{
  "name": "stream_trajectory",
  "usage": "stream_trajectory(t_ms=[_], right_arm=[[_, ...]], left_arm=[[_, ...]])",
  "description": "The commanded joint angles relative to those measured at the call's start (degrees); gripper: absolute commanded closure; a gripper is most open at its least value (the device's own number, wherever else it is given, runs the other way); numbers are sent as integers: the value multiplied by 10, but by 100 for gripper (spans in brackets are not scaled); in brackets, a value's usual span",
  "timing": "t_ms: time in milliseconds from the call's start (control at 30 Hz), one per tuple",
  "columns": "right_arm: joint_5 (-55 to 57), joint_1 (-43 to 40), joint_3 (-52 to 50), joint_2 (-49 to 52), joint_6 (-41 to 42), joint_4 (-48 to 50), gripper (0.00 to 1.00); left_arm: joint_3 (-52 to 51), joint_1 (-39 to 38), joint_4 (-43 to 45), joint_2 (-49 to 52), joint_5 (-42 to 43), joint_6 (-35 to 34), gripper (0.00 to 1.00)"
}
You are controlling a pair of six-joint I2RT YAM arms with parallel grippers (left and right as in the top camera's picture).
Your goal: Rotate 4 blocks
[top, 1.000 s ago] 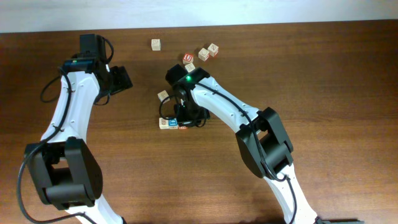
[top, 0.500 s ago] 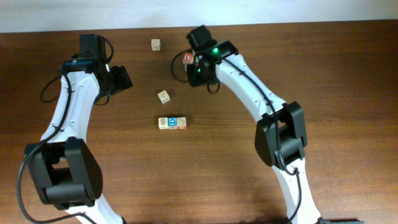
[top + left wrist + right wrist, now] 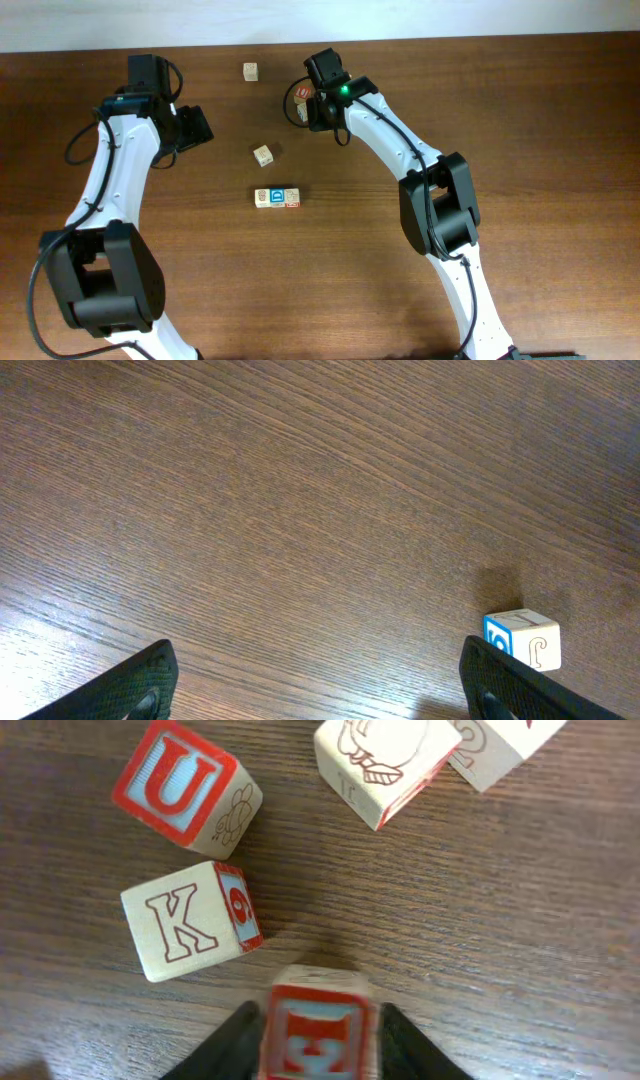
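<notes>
A brown table (image 3: 540,120) carries scattered wooden blocks (image 3: 263,155).

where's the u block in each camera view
overhead: top centre, the U block sits just above the K block.
left wrist: not in it.
right wrist: top left, U face toward the camera.
landmark: the K block lies directly below the U block in both the overhead and right wrist views.

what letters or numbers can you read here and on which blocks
"U": red-faced cube.
"K": pale cube; its side digit reads 6 or 9.
Red-framed cube at the bottom edge: letter blurred.
Blue-sided cube, left wrist view: letter unclear.
Row of cubes, overhead: too small.
</notes>
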Motion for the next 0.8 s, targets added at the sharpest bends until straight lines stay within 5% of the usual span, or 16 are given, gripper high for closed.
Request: stream_trajectory(t_ms=[0, 167, 367, 533, 767], right_arm=[[9, 3, 3, 7, 7, -1, 71], [-11, 4, 4, 6, 33, -51, 75], [-230, 3, 11, 5, 50, -220, 74], [-245, 15, 11, 5, 50, -321, 74], [-238, 52, 11, 5, 50, -331, 69]], left_arm=[[3, 0, 0, 5, 2, -4, 12], [3, 0, -1, 5, 2, -4, 12], [3, 0, 0, 5, 2, -4, 12], [3, 0, 0, 5, 2, -4, 12], [3, 0, -1, 5, 2, -4, 11]])
